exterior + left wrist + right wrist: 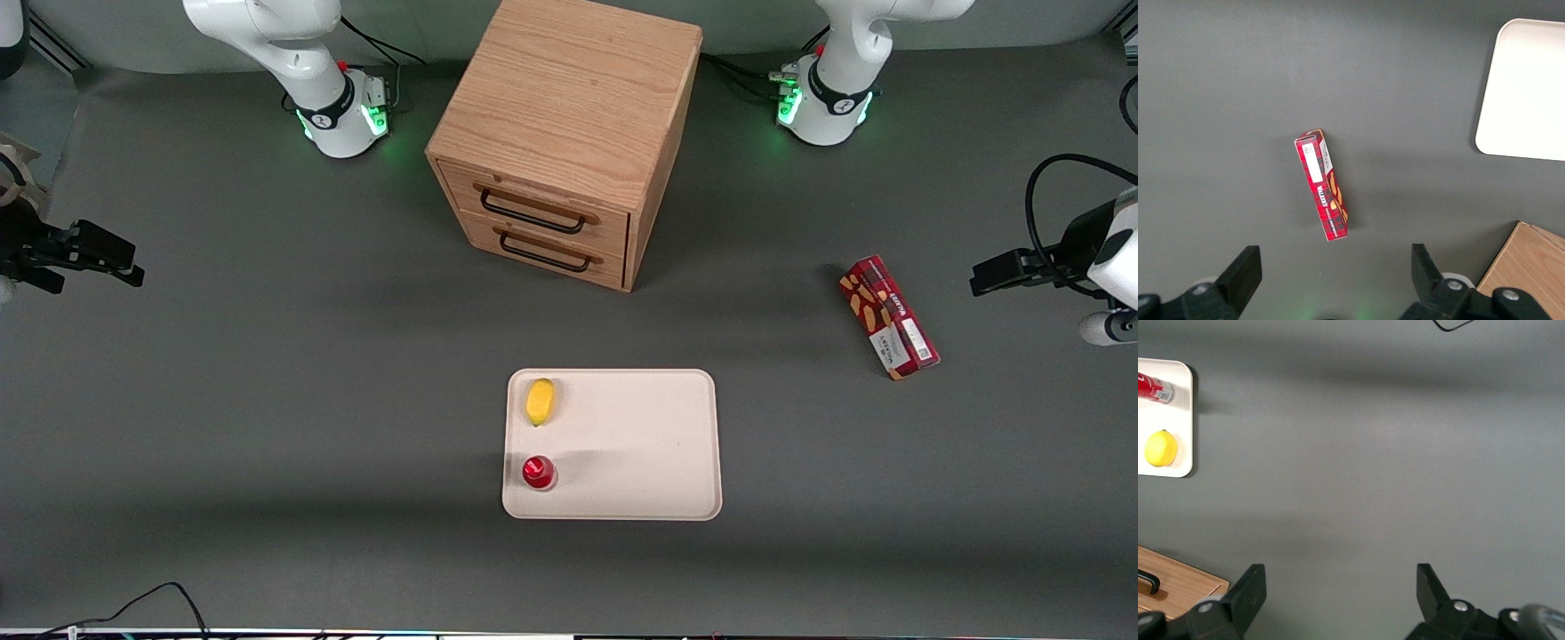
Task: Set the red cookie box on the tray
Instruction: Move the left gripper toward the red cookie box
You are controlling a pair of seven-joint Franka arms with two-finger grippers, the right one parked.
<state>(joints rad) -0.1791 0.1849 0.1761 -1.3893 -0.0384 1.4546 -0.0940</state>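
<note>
The red cookie box [888,317] lay flat on the grey table [267,400], toward the working arm's end, well apart from the tray [640,444] and not on it. Its long axis ran at a slant, with the white-labelled end nearer the front camera and the end with the pictured biscuits farther from it. In the left wrist view the box [1323,184] showed its tartan top face and 1 narrow side, with bare table all around it.

The left arm's gripper [987,277] hung above the table near that same end's edge, beside the box but apart from it, touching nothing. Its 2 fingers [1241,273] stood spread wide, with nothing between them, and the box showed in the gap between them from above.

The tray sat near the middle of the table, closer to the front camera than the wooden drawer cabinet [569,133]. 2 things rested on it along the short edge toward the parked arm's end: a yellow lemon [540,401] by the corner nearer the cabinet, and a small red-capped item [539,472] near the corner closer to the front camera. The cabinet's 2 drawers were shut, each with a dark handle [533,213].
</note>
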